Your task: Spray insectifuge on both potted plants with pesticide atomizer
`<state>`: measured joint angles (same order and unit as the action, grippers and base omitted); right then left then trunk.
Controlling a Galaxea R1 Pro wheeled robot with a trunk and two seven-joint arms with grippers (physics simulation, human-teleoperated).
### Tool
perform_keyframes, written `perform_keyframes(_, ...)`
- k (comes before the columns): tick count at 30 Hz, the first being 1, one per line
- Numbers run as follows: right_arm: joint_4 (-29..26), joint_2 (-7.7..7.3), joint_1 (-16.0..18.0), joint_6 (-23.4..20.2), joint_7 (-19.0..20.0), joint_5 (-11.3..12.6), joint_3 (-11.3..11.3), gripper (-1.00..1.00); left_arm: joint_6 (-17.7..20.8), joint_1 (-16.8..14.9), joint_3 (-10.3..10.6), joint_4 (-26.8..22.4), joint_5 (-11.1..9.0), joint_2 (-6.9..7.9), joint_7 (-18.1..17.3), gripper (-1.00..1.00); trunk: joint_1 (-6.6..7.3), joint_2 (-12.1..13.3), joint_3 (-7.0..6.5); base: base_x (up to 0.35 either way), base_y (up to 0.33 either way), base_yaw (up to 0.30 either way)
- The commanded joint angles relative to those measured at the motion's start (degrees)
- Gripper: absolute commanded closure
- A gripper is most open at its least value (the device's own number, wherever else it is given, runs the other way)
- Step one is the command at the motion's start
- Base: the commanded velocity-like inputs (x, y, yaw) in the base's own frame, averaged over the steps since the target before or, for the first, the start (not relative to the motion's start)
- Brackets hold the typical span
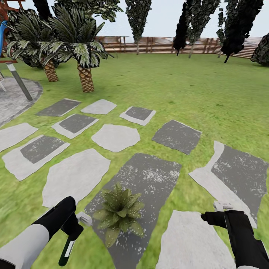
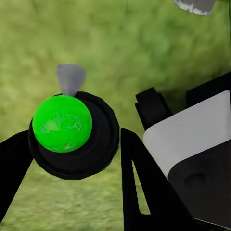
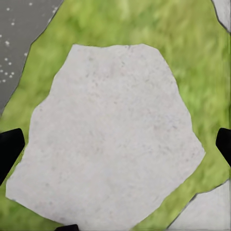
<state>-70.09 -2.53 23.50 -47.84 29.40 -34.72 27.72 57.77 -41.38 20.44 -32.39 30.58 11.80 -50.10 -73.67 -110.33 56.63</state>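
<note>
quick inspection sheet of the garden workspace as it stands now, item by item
surface: green lawn with grey and white stepping stones.
job's things: one potted plant on a dark stone, whitish specks on its leaves and on the stone; pesticide atomizer in the left gripper, nozzle toward the plant.
clutter: nothing seen.
grippers: left gripper shut on the atomizer; right gripper open and empty over a pale stone.
cables: nothing seen.
surroundings: palms, bollard lamp by the paved patio, wooden fence, dark trees behind.
</note>
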Motion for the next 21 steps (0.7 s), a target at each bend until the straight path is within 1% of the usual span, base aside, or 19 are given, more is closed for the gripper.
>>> perform_keyframes(1,-0.1,0.02,0.1,-0.1,0.6,-0.6,0.1,-1.0,0.1,0.0,0.3,-0.1,0.5,0.07,-0.6,1.0,0.01,0.0,0.05,0.0,0.0,-0.269)
perform_keyframes(4,-0.1,0.02,0.1,-0.1,0.6,-0.6,0.1,-1.0,0.1,0.0,0.3,-0.1,0.5,0.07,-0.5,1.0,0.01,0.0,0.05,0.0,0.0,-0.178)
perform_keyframes(10,-0.1,-0.06,0.1,-0.1,0.6,-0.6,0.1,-1.0,0.1,-0.3,0.3,-0.2,0.5,0.18,-0.6,1.0,0.01,0.0,0.05,0.0,0.0,-0.016)
perform_keyframes(15,-0.1,-0.16,0.1,-0.1,0.6,-0.6,0.1,-1.0,0.2,-2.4,0.3,-0.2,0.5,0.24,-0.7,1.0,0.01,0.0,0.05,0.0,0.0,0.0)
perform_keyframes(18,-0.1,-0.25,0.1,-0.1,0.6,-0.5,0.1,-1.0,0.2,-4.4,0.3,-0.2,0.5,0.24,-0.7,1.0,0.01,0.0,0.05,0.0,0.0,0.0)
perform_keyframes(21,-0.1,-0.26,0.1,-0.1,0.6,-0.5,0.1,-1.0,0.2,-5.1,0.3,-0.2,0.5,0.18,-0.7,1.0,0.01,0.0,0.05,0.0,0.0,0.0)
